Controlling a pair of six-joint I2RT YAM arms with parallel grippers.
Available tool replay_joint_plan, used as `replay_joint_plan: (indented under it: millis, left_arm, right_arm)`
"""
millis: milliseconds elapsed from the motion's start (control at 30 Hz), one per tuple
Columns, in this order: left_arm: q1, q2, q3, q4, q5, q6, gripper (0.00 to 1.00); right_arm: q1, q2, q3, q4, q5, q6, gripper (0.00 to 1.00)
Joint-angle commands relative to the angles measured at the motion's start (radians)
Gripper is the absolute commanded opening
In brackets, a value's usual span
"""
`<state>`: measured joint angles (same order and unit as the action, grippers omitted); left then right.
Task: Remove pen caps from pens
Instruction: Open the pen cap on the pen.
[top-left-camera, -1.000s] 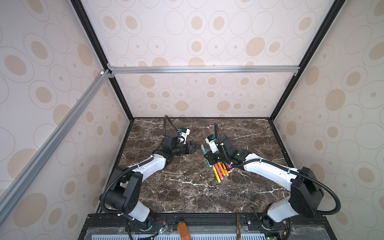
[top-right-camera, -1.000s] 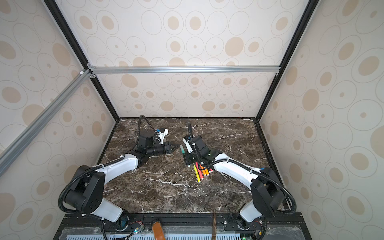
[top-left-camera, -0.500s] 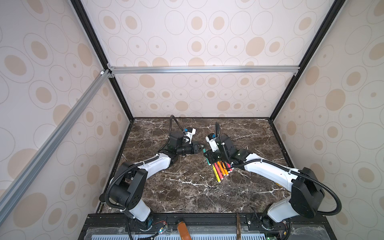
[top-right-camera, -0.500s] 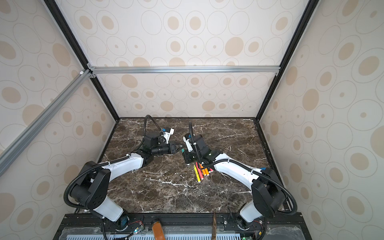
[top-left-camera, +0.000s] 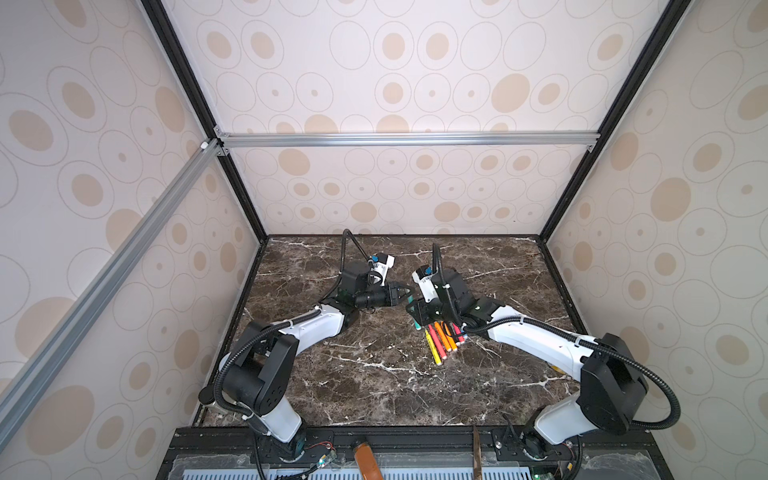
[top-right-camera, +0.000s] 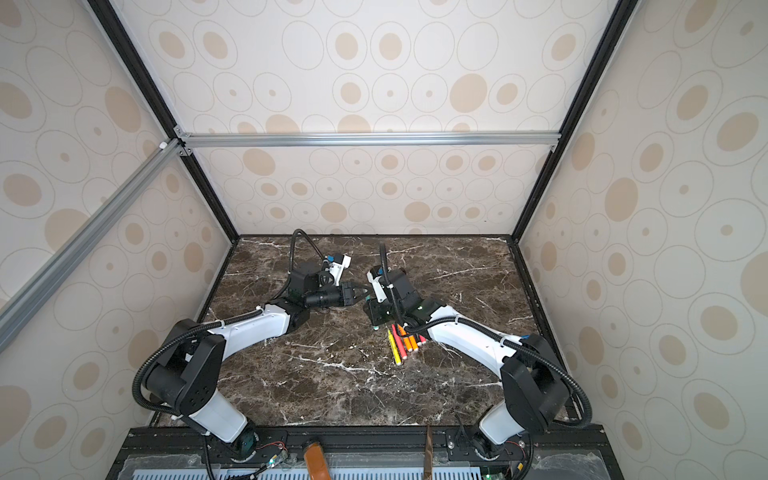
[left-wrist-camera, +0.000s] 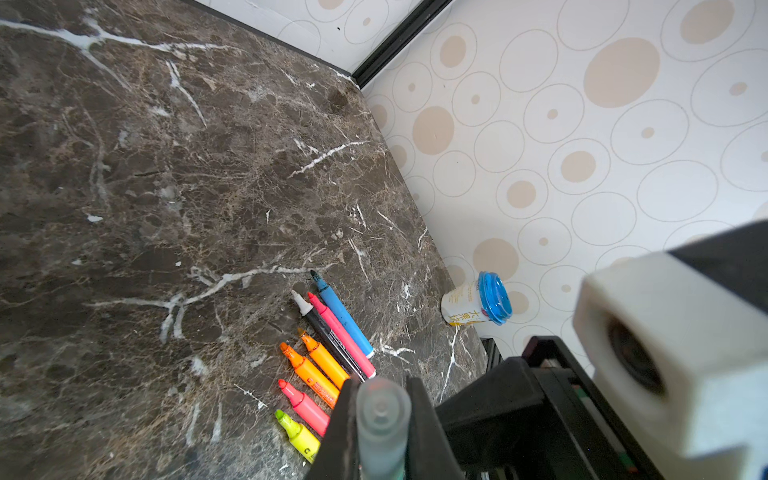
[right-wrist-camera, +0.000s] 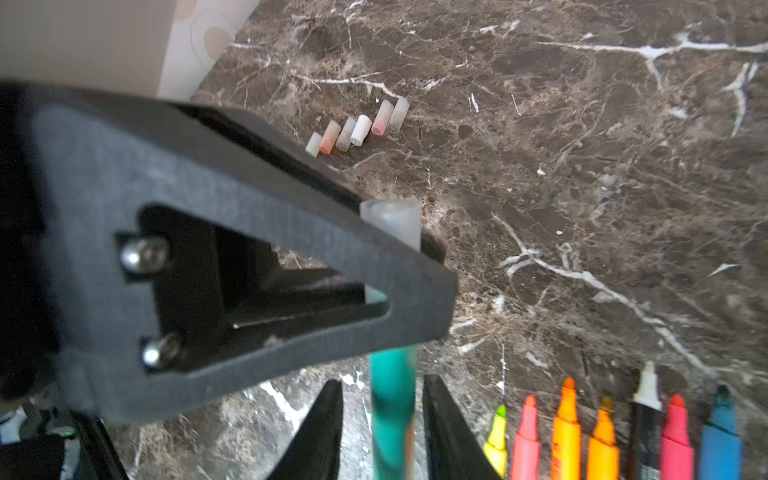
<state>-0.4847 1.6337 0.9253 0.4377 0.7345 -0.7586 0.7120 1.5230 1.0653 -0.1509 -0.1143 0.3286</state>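
Observation:
A teal pen (right-wrist-camera: 392, 415) hangs in the air between the two arms at mid-table. My left gripper (left-wrist-camera: 382, 399) is shut on its translucent grey pen cap (left-wrist-camera: 382, 419), which pokes out past the dark fingers (right-wrist-camera: 291, 266). My right gripper (right-wrist-camera: 382, 386) is open around the pen's body, with a gap on each side. Both top views show the left gripper (top-left-camera: 404, 296) and the right gripper (top-left-camera: 414, 312) meeting tip to tip. Several uncapped pens (left-wrist-camera: 324, 361) (top-left-camera: 442, 340) lie in a row beside the right arm. Several loose pen caps (right-wrist-camera: 357, 129) lie in a line on the marble.
A small bottle with a blue lid (left-wrist-camera: 478, 303) stands upright by the right wall. The enclosure walls (top-left-camera: 623, 249) close in the dark marble table (top-left-camera: 374, 374) on three sides. The right arm (top-left-camera: 536, 340) reaches over the table beside the pen row.
The left gripper swung right to the pen and shut on its cap. The right gripper's jaws, shut on the pen before, have parted.

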Motion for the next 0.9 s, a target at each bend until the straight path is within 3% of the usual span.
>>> replay_joint_plan:
  millis: [0, 300, 533, 867]
  left_arm:
    - [-0.01, 0.006, 0.038, 0.05, 0.022, -0.017, 0.03]
    - [-0.011, 0.002, 0.041, 0.056, 0.021, -0.022, 0.01]
    - [-0.011, -0.005, 0.037, 0.048, 0.007, -0.013, 0.0]
    - [0.015, 0.0, 0.185, -0.15, -0.096, 0.14, 0.0]
  right_arm:
    - [-0.009, 0.023, -0.019, 0.038, -0.021, 0.018, 0.35]
    - [-0.02, 0.077, -0.014, 0.089, -0.046, 0.033, 0.27]
    - [-0.022, 0.094, -0.015, 0.102, -0.057, 0.034, 0.0]
    - [-0.023, 0.052, -0.092, 0.095, -0.088, 0.028, 0.0]
